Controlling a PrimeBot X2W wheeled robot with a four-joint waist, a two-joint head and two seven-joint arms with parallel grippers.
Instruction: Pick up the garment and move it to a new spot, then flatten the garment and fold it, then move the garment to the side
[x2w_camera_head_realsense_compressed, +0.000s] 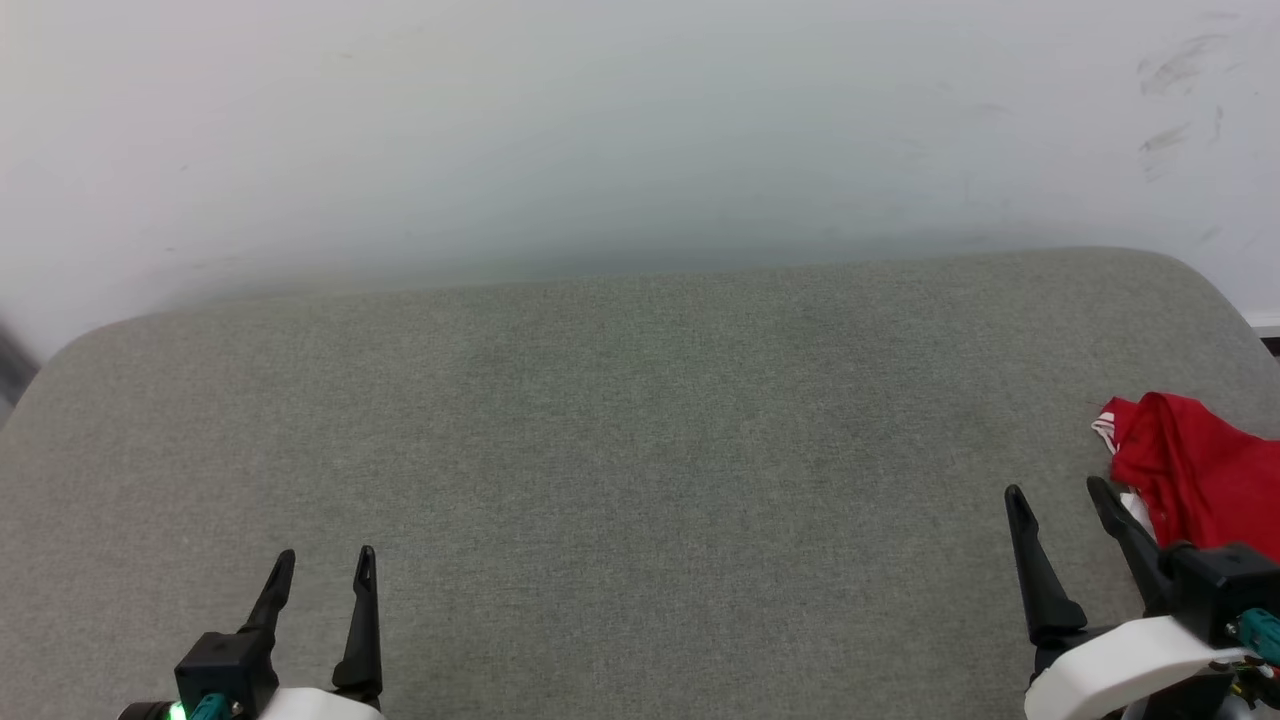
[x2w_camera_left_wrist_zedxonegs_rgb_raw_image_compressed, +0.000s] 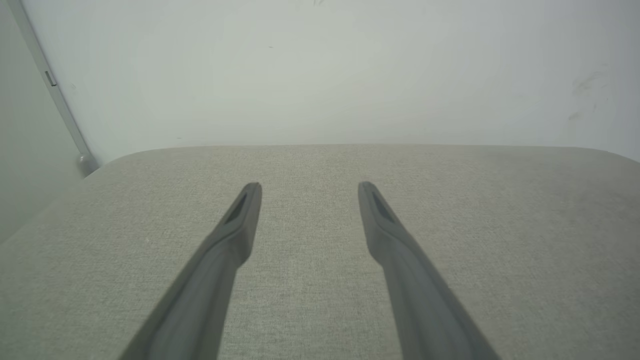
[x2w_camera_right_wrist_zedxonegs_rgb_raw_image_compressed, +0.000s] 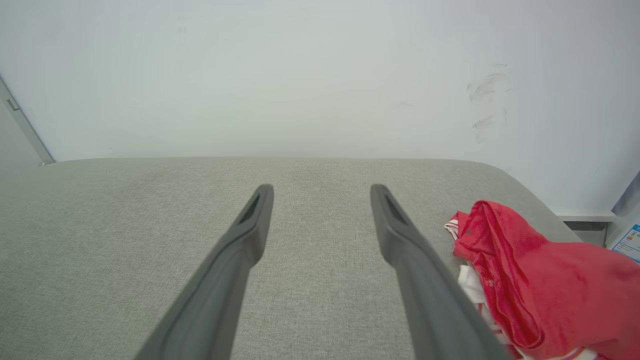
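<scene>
Head view: the garment (x2w_camera_head_realsense_compressed: 1190, 470) lay bunched at the grey pad's (x2w_camera_head_realsense_compressed: 640, 450) right edge, just beside the right gripper (x2w_camera_head_realsense_compressed: 1056, 487). Its jaws were spread wide and empty. The left gripper (x2w_camera_head_realsense_compressed: 326, 553) was the same, well apart from the garment. Left wrist view added a wall strip (x2w_camera_left_wrist_zedxonegs_rgb_raw_image_compressed: 50, 80). Right wrist view showed white fabric under the red and a printed sheet (x2w_camera_right_wrist_zedxonegs_rgb_raw_image_compressed: 627, 242) far right.

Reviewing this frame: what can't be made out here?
- Garment: cut off by the head view's right edge, and by the right wrist view's bottom and right edges.
- Its front: crumpled folds hide any print.
- Right gripper: whether its finger touches the garment is unclear; they overlap.
- Paper at the right wrist view's edge: cut off, too small to read.
</scene>
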